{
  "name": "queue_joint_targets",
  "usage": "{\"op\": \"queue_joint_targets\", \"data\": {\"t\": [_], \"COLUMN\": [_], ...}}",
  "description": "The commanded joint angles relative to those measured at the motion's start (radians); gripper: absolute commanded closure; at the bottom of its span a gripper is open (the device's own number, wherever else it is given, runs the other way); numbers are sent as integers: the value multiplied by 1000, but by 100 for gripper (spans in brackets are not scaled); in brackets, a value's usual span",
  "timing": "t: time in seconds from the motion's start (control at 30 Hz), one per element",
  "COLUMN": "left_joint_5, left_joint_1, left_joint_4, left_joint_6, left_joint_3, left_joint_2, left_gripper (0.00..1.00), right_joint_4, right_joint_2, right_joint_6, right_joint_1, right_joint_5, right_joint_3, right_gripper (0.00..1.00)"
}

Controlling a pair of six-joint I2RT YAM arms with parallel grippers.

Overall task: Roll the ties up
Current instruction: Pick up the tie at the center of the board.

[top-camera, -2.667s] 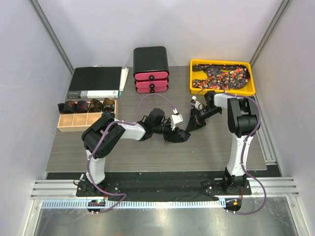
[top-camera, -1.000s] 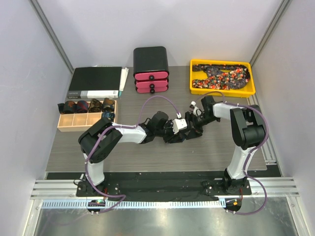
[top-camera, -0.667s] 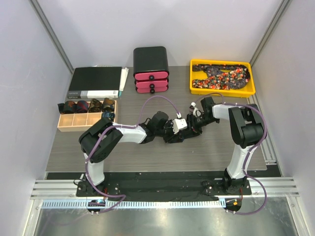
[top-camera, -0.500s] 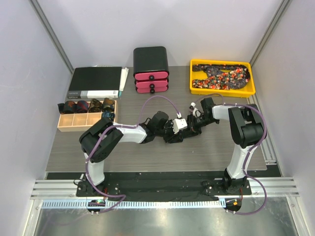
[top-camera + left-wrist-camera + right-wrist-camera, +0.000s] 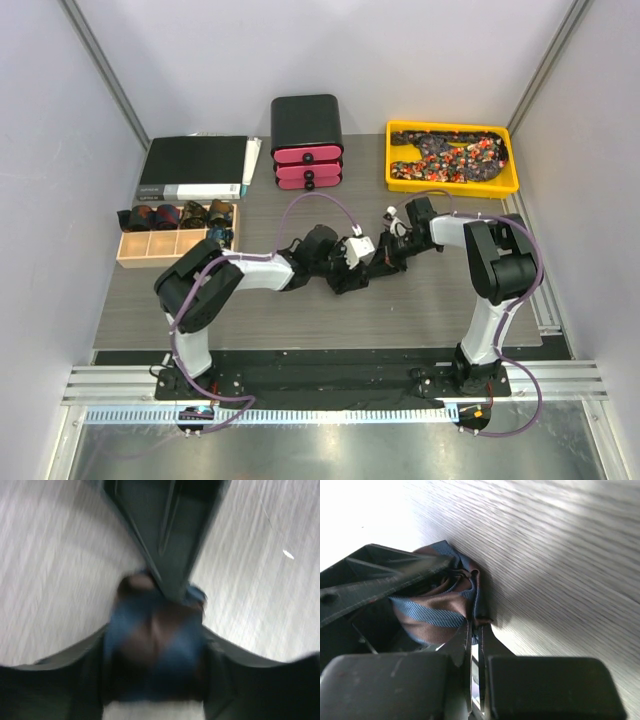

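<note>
A small rolled tie (image 5: 437, 610), brown with blue stripes, sits on the table between my two grippers. In the right wrist view my right gripper (image 5: 475, 627) is shut, pinching the loose fabric edge of the tie's coil. In the blurred left wrist view the tie (image 5: 135, 645) fills the gap of my left gripper (image 5: 156, 630), and whether the fingers press on it is unclear. A finger of the right gripper (image 5: 170, 525) reaches in from above. From the top the left gripper (image 5: 360, 268) and right gripper (image 5: 385, 260) meet at mid-table and hide the coil. Speckled ties (image 5: 450, 155) lie loose in a yellow tray (image 5: 391, 165).
A wooden box (image 5: 176, 247) at the left holds several rolled ties (image 5: 165, 215). A black book (image 5: 195, 165) lies behind it. A black drawer unit with pink fronts (image 5: 307, 140) stands at the back centre. Purple cables loop over both arms.
My right gripper has closed down onto the tie's edge. The left gripper's jaws have widened around the coil. Both grippers have shifted slightly left.
</note>
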Motion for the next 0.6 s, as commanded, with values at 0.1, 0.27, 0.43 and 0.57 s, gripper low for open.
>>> {"op": "queue_joint_targets", "data": {"t": [0.1,0.27,0.43,0.57], "left_joint_5": [31,5,5,59], "left_joint_1": [29,82,229,331], "left_joint_4": [-162,-250,-407,-480], "left_joint_6": [-137,-205,-327,-438], "left_joint_3": [-66,-54,-58,-59], "left_joint_2": [-242,-373,-467,-513], "left_gripper": [21,4,0,0], "right_joint_4": [77,83,132,149], "right_joint_2": [-101,-154,-190,-195], "right_joint_6": [74,115,175,189], "right_joint_1": [10,10,19,35], "right_joint_5": [73,67,44,48], "right_joint_3": [-3,1,7,9], "right_gripper": [99,99,99,99]}}
